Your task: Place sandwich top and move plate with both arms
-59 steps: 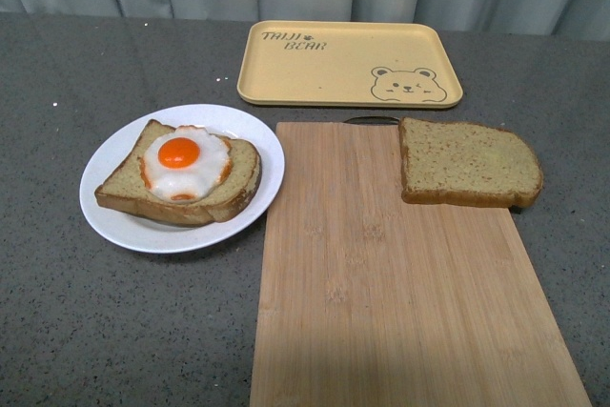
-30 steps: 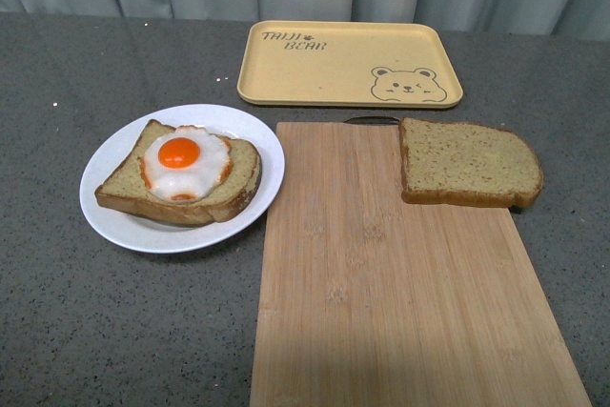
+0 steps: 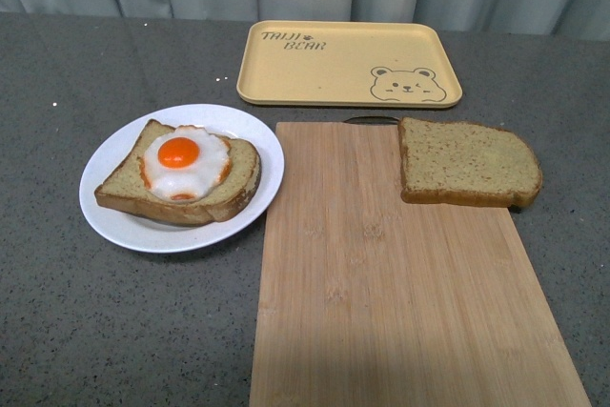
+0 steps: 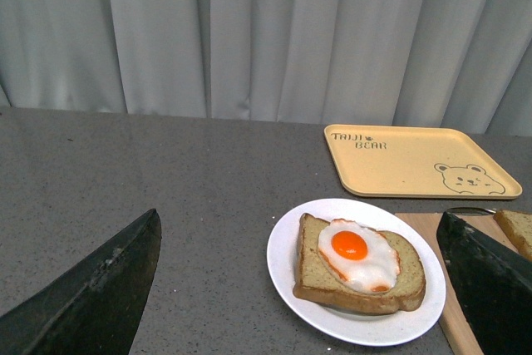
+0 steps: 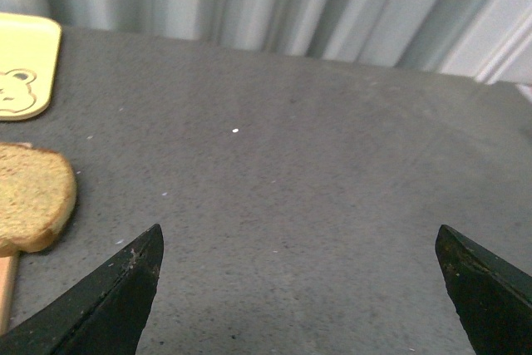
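The sandwich top point(image 3: 467, 161), a plain brown slice, lies on the far right corner of the wooden board point(image 3: 400, 312); its edge also shows in the right wrist view point(image 5: 29, 195). The white plate point(image 3: 119, 226) sits left of the board and bears a bread slice with a fried egg point(image 3: 181, 161). It also shows in the left wrist view point(image 4: 287, 276). My left gripper point(image 4: 299, 247) is open and empty, well back from the plate. My right gripper point(image 5: 299, 247) is open and empty over bare table, right of the sandwich top. Neither arm shows in the front view.
A yellow tray with a bear drawing point(image 3: 348, 64) lies behind the board and plate. A grey curtain hangs at the back of the dark speckled table point(image 3: 114, 331).
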Controlling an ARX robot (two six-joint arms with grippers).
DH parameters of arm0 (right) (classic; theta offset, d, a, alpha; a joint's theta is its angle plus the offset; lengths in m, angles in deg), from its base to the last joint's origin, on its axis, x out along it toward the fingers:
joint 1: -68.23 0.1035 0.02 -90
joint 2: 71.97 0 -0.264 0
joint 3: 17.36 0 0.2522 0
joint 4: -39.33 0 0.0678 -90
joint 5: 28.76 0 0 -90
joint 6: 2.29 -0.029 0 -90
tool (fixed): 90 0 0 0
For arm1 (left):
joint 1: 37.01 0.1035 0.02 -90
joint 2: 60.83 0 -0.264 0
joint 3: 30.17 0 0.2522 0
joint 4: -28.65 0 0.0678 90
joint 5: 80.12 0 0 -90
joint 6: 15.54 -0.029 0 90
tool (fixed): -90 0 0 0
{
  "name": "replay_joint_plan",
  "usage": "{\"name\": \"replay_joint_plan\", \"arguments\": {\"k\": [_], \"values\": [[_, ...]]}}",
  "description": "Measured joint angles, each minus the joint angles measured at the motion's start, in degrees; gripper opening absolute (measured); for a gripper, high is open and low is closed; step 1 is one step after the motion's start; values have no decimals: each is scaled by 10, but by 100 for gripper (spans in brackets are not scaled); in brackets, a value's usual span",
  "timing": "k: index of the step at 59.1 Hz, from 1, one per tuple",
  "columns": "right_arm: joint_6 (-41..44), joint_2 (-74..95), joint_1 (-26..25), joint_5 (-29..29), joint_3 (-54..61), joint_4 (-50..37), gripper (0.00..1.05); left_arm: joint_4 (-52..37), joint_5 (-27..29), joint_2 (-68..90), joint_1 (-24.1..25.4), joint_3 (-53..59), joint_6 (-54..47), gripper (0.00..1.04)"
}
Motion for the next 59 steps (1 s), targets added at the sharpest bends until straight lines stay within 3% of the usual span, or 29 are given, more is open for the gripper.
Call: {"name": "replay_joint_plan", "arguments": {"k": [6,14,29,42,59], "values": [[-31,180,-48,-93,-66,-23,95,0,0,0,0,0,0,98],[-77,347,-85,-204,-152,21,95,0,0,0,0,0,0,98],[-140,522,-89,-347,-274,87,95,0,0,0,0,0,0,98],[-222,647,-57,-407,-366,93,95,0,0,0,0,0,0,98],[-283,741,-16,-421,-461,98,95,0,0,0,0,0,0,98]]}}
